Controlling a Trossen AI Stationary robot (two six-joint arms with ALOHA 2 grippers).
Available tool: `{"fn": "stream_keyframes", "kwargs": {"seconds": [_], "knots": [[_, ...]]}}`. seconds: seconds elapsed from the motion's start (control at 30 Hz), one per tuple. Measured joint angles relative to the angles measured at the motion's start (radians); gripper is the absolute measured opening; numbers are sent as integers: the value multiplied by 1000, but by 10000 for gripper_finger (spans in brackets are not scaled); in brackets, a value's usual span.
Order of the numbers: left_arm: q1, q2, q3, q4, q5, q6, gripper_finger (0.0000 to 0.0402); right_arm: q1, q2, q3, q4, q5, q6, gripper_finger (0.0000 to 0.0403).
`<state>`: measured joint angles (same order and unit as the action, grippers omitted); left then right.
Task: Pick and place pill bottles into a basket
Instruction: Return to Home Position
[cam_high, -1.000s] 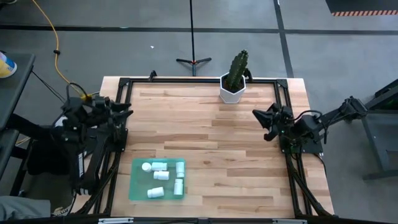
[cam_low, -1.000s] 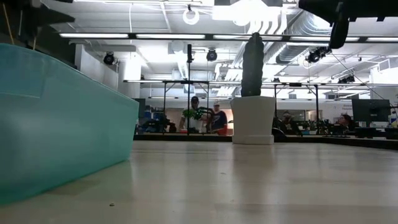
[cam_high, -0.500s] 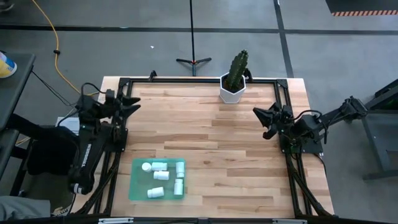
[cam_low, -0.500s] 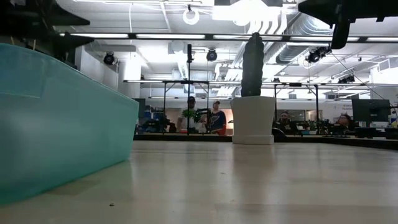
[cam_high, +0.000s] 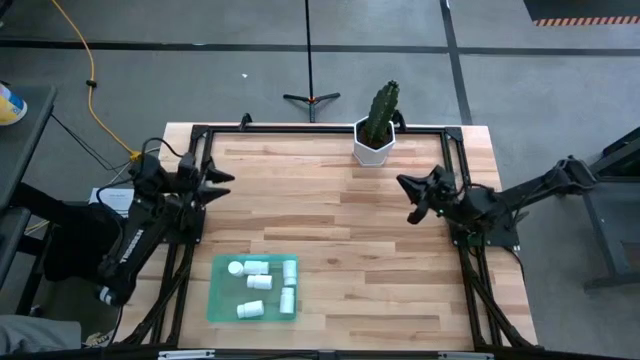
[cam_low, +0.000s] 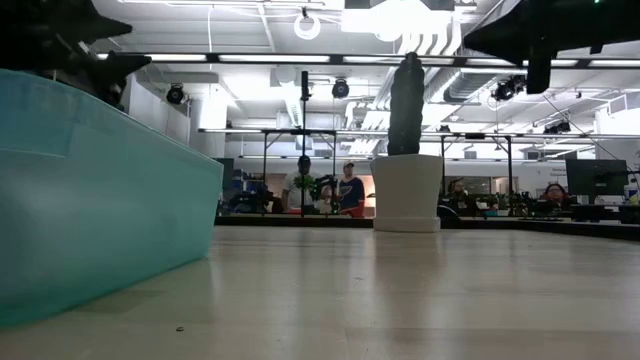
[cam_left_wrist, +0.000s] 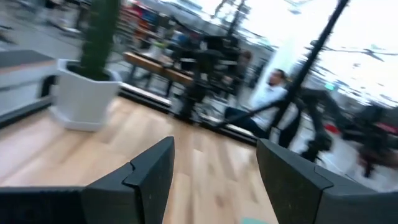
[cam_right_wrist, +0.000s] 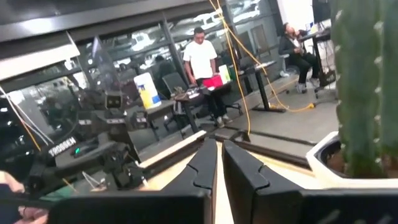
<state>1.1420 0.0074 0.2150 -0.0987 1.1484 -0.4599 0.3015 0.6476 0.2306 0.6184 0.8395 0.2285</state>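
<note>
The left tool (cam_high: 224, 186) hangs above the desk's (cam_high: 340, 250) left edge, its fingers spread wide. The right tool (cam_high: 407, 197) hovers over the desk's right side, fingers pressed together.

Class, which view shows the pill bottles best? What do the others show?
The high view: six pill bottles lie in the basket. The low view shows only the basket's wall; neither wrist view shows them.
</note>
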Motion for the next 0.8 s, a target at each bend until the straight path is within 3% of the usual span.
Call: {"fn": "stream_keyframes", "kwargs": {"seconds": [0.23,0.8], "knots": [[-205,0,0,39,69,-22,262,-45,112,0,36,-64,41,18],[-844,0,0,45,16,-94,262,-153,252,0,104,-61,33,20]]}}
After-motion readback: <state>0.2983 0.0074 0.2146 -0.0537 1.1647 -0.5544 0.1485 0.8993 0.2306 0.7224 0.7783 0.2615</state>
